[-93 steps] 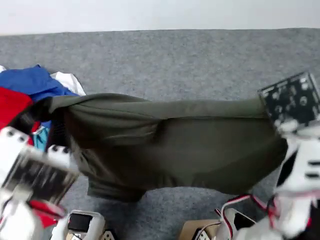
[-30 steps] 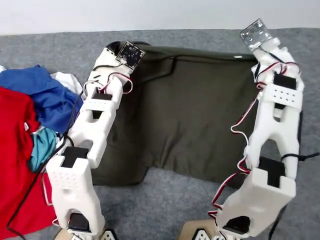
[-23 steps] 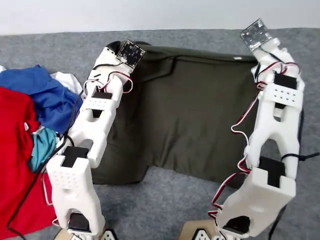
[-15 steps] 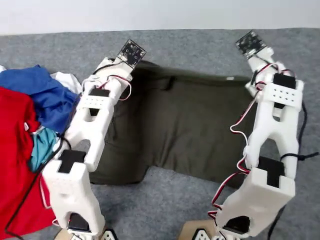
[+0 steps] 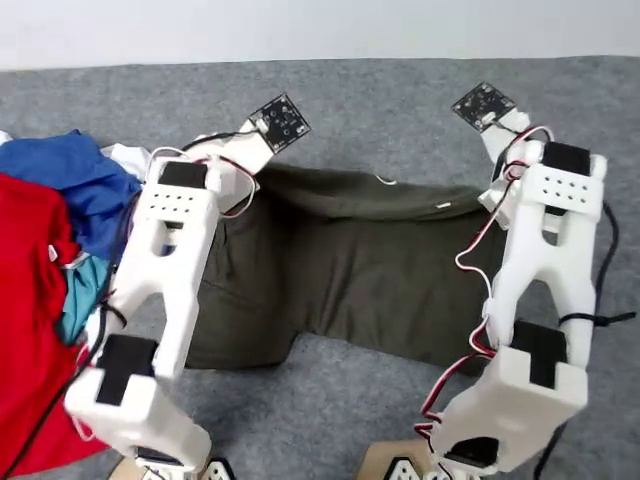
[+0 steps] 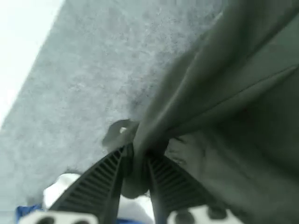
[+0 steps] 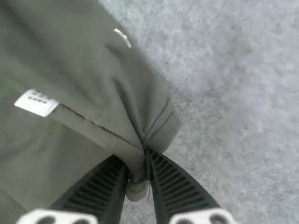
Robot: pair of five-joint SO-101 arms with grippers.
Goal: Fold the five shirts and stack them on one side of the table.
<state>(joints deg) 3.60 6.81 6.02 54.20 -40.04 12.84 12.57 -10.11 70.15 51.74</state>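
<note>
I see L gripper [image 6: 135,171] and R gripper [image 7: 136,179] both pinched tight on far edge of olive shirt [image 5: 350,260]

Grey felt-covered table [image 5: 400,100], olive-green shirt [image 5: 380,270] spread across its middle, heap of coloured shirts [image 5: 30,250] at left edge

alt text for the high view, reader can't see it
The left gripper and right gripper each pinch the far edge of an olive shirt lying on the grey table. A pile of red and blue shirts lies beside the left arm.
</note>
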